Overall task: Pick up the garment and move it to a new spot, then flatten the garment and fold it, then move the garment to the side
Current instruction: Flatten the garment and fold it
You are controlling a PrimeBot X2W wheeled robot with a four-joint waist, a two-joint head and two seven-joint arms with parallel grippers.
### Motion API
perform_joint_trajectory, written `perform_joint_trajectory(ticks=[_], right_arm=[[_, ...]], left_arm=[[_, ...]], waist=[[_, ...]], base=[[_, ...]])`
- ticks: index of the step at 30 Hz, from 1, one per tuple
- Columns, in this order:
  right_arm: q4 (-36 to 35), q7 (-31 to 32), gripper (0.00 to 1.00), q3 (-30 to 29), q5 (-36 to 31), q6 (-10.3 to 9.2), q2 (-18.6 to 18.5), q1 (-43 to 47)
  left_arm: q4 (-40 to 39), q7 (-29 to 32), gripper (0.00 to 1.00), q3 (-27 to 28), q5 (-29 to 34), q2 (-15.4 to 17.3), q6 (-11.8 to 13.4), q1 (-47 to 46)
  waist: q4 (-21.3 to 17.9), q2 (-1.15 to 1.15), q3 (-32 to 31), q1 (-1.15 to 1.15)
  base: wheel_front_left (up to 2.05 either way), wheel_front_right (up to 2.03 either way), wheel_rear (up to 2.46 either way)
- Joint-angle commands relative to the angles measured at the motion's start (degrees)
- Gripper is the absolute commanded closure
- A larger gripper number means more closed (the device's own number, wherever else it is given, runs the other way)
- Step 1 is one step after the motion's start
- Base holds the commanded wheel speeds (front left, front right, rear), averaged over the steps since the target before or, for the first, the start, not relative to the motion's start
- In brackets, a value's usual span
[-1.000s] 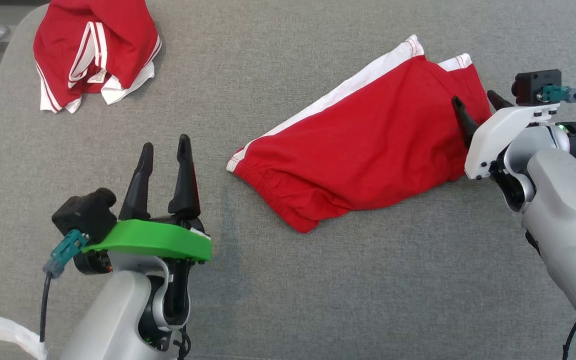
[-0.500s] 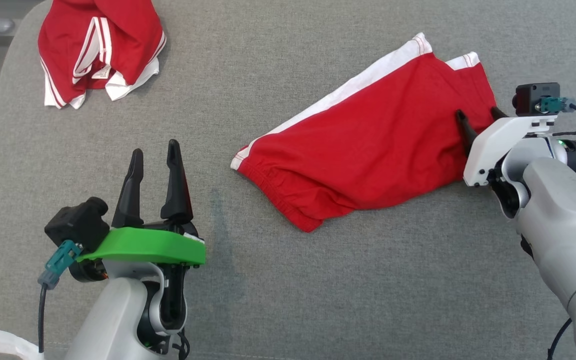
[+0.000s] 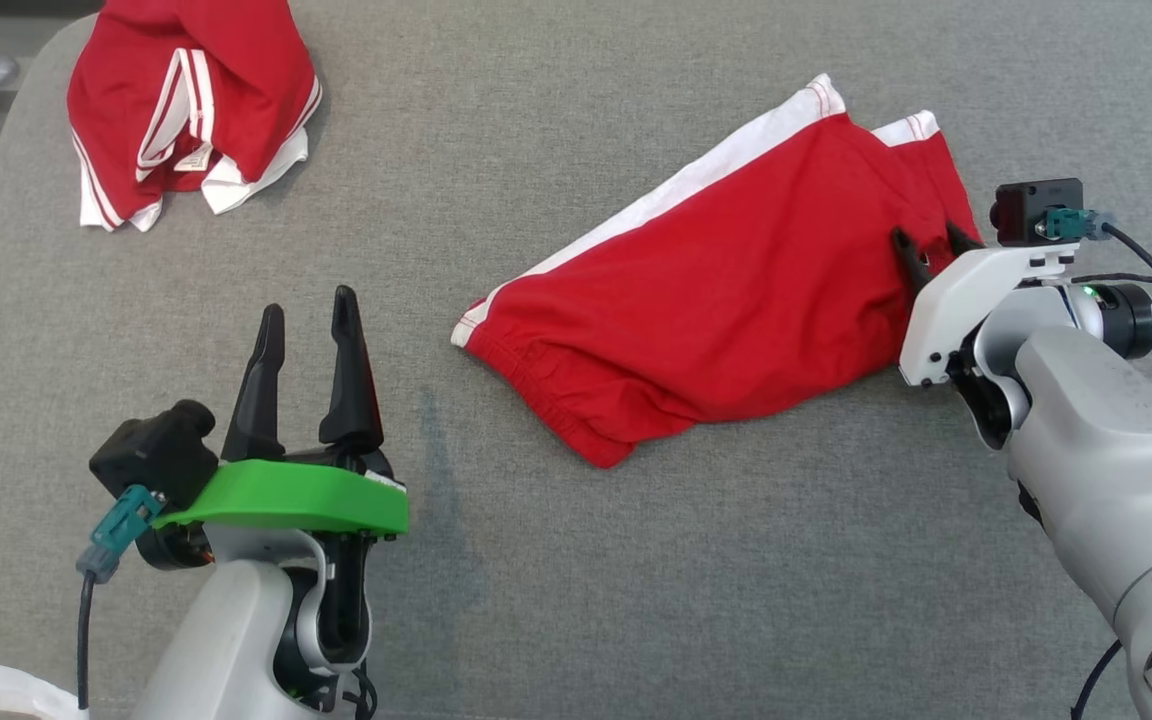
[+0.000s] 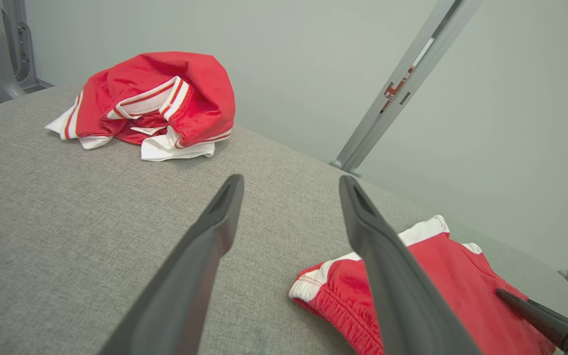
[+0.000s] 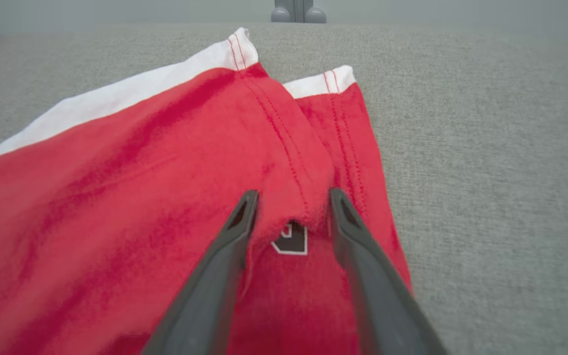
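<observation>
Holds left jaws spread wide, fingers [image 3: 349, 370] pointing up and away, left wrist [image 3: 286, 495] about level. Reaches right forearm [image 3: 1096, 450] in from lower right, wrist pitched down, right jaws narrower than left, fingertips [image 5: 242, 219] apart, pressed low.

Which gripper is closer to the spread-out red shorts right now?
Right. The right gripper has its fingers pressed into the shorts near the leg hems; the left gripper sits apart over bare grey surface.
</observation>
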Motion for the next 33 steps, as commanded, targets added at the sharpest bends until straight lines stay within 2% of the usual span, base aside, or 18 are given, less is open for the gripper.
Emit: perform_joint_trajectory(ticks=[1, 10, 19, 20, 22, 23, 29, 33], right_arm=[[0.2, -0.6, 1.00, 0.1, 0.2, -0.10, 0.1, -0.3], [0.1, -4.8, 1.00, -1.4, 2.5, -0.10, -0.7, 2.9], [-0.1, -6.3, 1.00, -2.5, 4.1, -0.10, -0.5, 7.2], [-0.1, -6.4, 0.95, -2.4, 4.1, -0.10, -0.5, 7.5], [-0.5, -6.5, 0.47, -2.8, 4.4, -0.10, -0.4, 7.8], [-0.8, -6.7, 0.00, -2.9, 4.5, -0.10, -0.7, 7.8], [-2.7, -6.8, 0.00, -3.7, 4.5, -0.10, -3.8, 7.0], [-3.7, -4.5, 0.00, -3.2, 3.7, -0.10, -6.1, 5.6]], left_arm=[[0.2, 0.0, 0.00, 0.1, 0.2, 0.1, -0.1, 1.1], [0.0, 0.3, 0.00, -0.6, -0.1, 0.3, 0.1, 2.2], [-0.9, 0.7, 0.00, -0.5, -0.4, 1.0, 0.7, 3.0], [-1.0, 0.8, 0.00, -0.5, -0.4, 1.1, 0.8, 3.1], [-1.2, 0.8, 0.00, -0.5, -0.4, 1.1, 0.9, 3.1], [-1.2, 0.8, 0.00, -0.6, -0.4, 1.1, 1.0, 3.1], [-1.4, 0.7, 0.00, -0.9, -0.6, 0.8, 0.8, 2.8], [-1.5, 0.6, 0.00, -0.8, -0.7, 0.6, 0.5, 2.6]], waist=[[-0.5, 0.00, -0.4, 0.00], [-2.6, 0.00, -2.5, 0.00], [-3.9, 0.00, -2.7, 0.00], [-3.9, 0.00, -2.7, 0.00], [-4.0, 0.00, -2.7, 0.00], [-4.1, 0.00, -2.7, 0.00], [-3.6, 0.00, -2.7, 0.00], [-2.8, 0.00, -2.2, 0.00]], base=[[0.00, 0.00, 0.00], [0.00, 0.00, 0.00], [0.00, 0.00, 0.00], [0.00, 0.00, 0.00], [0.00, 0.00, 0.00], [0.00, 0.00, 0.00], [0.00, 0.00, 0.00], [0.00, 0.00, 0.00]])
